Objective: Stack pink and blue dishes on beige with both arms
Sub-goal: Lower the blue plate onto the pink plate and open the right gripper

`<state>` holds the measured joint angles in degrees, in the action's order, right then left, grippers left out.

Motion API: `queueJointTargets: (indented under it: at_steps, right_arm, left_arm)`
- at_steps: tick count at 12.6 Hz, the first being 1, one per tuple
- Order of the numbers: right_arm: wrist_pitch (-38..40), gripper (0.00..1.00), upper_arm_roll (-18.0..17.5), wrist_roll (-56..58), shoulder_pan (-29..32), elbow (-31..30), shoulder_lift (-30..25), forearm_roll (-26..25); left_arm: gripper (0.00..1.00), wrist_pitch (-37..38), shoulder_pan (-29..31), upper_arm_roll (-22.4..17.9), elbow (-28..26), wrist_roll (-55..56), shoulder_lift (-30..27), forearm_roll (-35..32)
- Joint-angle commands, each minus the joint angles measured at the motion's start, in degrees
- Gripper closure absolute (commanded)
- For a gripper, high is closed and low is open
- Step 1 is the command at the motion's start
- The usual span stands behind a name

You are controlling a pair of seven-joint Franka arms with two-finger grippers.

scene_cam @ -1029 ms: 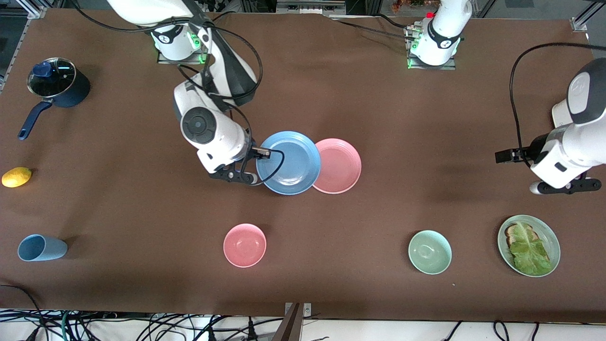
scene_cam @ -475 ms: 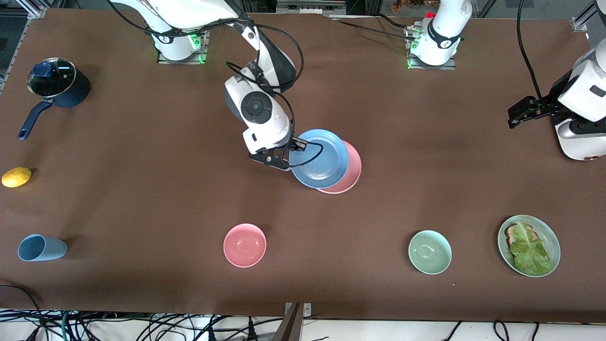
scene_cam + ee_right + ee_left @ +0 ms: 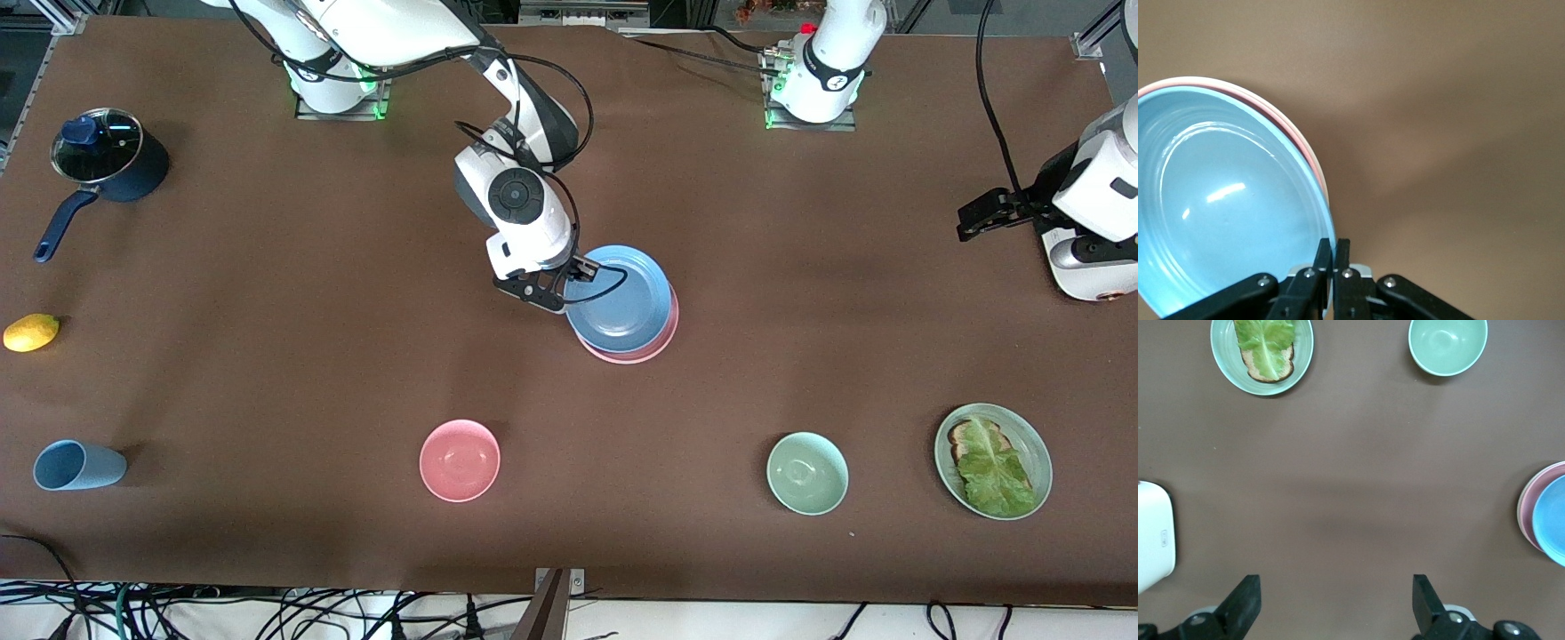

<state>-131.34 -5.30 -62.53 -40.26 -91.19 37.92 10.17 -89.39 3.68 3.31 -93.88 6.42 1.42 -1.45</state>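
Here the right gripper (image 3: 569, 286) pinches the blue plate (image 3: 620, 300) over the pink plate (image 3: 636, 352); left gripper (image 3: 1335, 607) open.

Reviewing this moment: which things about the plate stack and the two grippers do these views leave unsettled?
- Beige plate: just a pale sliver in the left wrist view; hidden in the front view under the pink plate.
- Blue plate: whether it rests on the pink plate or hangs just above; no side view.
- Right gripper: shut on the blue plate's rim.
- Left gripper: open; its body cut off by the picture's edge.
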Motion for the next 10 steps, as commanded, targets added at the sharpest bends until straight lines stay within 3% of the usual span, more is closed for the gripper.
queueJointTargets:
  at_steps: [1, 10]
  right_arm:
    - [-0.49, 1.0, 0.38, -1.19, -0.26, 0.66, -0.3, -0.77]
    - [-4.36, 1.0, 0.38, -2.42, -0.7, 0.75, 1.72, -0.77]
  left_arm:
    - [0.0, 0.09, 1.33, -0.15, 0.54, -1.58, -0.11, 1.98]
    - [0.0, 0.01, 0.62, 0.2, 2.04, -1.32, 0.16, 2.51]
